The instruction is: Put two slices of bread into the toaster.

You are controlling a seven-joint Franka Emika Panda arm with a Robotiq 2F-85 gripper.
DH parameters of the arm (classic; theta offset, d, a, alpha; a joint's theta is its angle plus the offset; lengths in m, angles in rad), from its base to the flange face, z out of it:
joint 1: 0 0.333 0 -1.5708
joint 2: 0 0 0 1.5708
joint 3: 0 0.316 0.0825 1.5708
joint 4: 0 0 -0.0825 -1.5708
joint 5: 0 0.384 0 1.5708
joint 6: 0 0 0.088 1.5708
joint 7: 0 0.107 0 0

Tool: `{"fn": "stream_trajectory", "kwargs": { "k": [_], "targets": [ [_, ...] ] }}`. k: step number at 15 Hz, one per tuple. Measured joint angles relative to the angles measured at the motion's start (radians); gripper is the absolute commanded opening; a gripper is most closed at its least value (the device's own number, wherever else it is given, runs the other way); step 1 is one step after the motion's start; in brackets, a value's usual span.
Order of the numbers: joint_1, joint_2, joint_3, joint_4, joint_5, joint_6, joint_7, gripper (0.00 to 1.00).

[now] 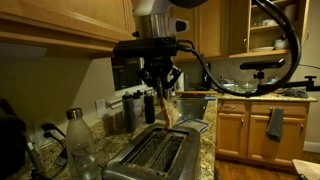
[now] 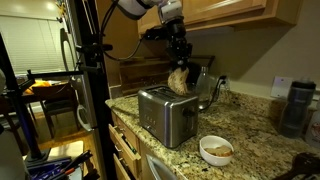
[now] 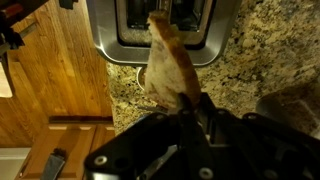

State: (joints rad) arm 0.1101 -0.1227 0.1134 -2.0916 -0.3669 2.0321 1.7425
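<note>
A tan slice of bread (image 3: pixel 165 62) hangs in my gripper (image 3: pixel 187 98), whose fingers are shut on its upper edge. In both exterior views the slice (image 2: pixel 179 80) (image 1: pixel 164 108) dangles just above the toaster (image 2: pixel 165 113) (image 1: pixel 152 157), a brushed-silver box with two long dark slots on the granite counter. In the wrist view the toaster (image 3: pixel 166 30) lies beyond the slice's lower tip. The gripper (image 2: pixel 179 62) (image 1: pixel 161 88) points down at a slight tilt over the toaster's top. I see no bread inside the slots.
A white bowl (image 2: pixel 217 150) sits on the counter near the toaster. A dark cup (image 2: pixel 295 108) stands by the wall, and a clear bottle (image 1: pixel 80 145) and jars (image 1: pixel 131 108) stand behind the toaster. A camera tripod (image 2: pixel 90 70) rises beside the counter edge. Wooden floor (image 3: pixel 60 80) lies below.
</note>
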Motion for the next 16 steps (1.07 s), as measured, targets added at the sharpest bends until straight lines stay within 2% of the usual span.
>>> {"fn": "stream_trajectory", "kwargs": {
  "k": [7,16],
  "targets": [
    [0.000,0.010,0.031,0.000,0.002,0.025,0.011,0.10],
    [-0.001,0.060,0.028,-0.004,0.010,0.158,0.011,0.10]
  ]
}}
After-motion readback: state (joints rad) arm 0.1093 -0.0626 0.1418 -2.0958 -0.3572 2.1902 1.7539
